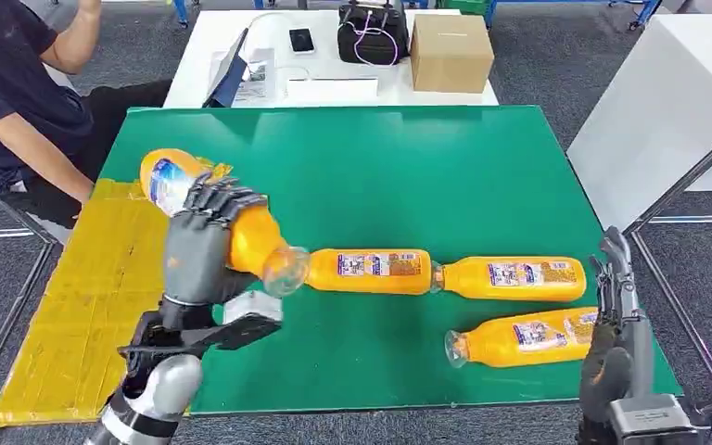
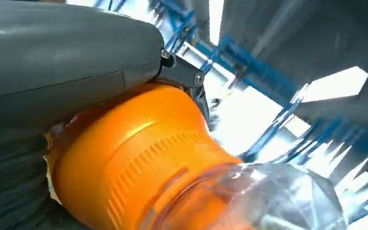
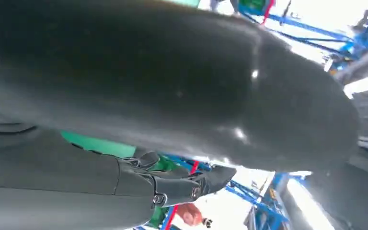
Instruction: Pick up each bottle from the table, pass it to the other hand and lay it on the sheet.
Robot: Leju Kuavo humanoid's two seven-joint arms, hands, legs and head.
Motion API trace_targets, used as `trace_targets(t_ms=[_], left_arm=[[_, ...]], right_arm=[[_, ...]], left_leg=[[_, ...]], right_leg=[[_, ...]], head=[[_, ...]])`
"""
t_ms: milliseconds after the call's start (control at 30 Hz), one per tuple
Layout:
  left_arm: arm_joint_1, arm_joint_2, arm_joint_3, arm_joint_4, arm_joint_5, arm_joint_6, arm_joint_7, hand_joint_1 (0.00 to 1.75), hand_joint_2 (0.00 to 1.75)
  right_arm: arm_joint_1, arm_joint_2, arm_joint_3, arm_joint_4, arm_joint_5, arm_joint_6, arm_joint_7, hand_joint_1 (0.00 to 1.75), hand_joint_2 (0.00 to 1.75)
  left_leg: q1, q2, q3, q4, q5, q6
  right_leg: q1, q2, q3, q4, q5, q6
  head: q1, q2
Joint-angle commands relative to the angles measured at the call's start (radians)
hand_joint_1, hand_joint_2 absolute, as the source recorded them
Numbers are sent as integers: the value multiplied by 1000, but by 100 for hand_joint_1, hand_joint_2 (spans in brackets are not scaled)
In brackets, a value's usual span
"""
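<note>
At the near edge: right hand (image 1: 619, 315) raised at 4 o'clock, fingers (image 1: 615, 255) straight and apart, holding nothing.
Left hand (image 1: 202, 243): at 8 o'clock, fingers clamped around the held bottle (image 1: 206, 209), which is tilted, clear neck toward the centre.
Step advice: carry it left over the yellow sheet (image 1: 93, 287), lower it flat, then release.
Bottles on table (image 1: 445, 176): 3 lie at 3 to 5 o'clock, all with orange liquid; nearest bottle (image 1: 524, 336).
Far: cardboard box (image 1: 451, 51), shut, contents unseen.
</note>
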Motion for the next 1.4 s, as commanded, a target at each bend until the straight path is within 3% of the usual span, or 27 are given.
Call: trace_targets(t_ms=[33,167,267,467,967,1133,1400], left_arm=[[-155,59,-116,462,-231,-147,137,175,175],[-175,52,-128,560,-250,-138,154,175,175],[-182,62,-121,594,-260,-164,181,175,175],[-133,118,-53,653,-235,-157,170,175,175],[-180,79,-18,735,-233,-182,157,175,175],[-201,45,-64,706,-245,-254,165,175,175],[-216,46,-88,681,-227,-291,177,175,175]], right_arm=[[-39,84,-199,54,41,66,36,0,0],[-95,96,-204,97,-33,81,43,0,0],[-116,87,-209,110,-28,79,49,0,0],[-135,123,-97,130,48,56,70,0,0],[-136,109,-83,168,82,44,79,0,0],[-106,90,-132,128,61,73,93,0,0],[-118,101,-140,146,49,102,85,0,0]], left_leg=[[0,-2,6,-2,1,-2],[0,2,8,-3,1,-2],[0,2,6,-2,0,-2],[0,7,5,-3,0,-2],[0,2,4,-1,1,-2],[0,-1,4,0,2,-1],[0,0,5,0,3,-1]], right_leg=[[0,-3,7,-2,-1,-1],[0,0,9,-3,0,-1],[0,1,6,-2,0,0],[1,6,5,-2,1,-1],[0,2,5,0,0,-1],[0,-1,5,0,0,0],[0,0,6,0,0,0]], head=[[0,0],[0,0],[0,0],[0,0],[0,0],[0,0],[0,0]])
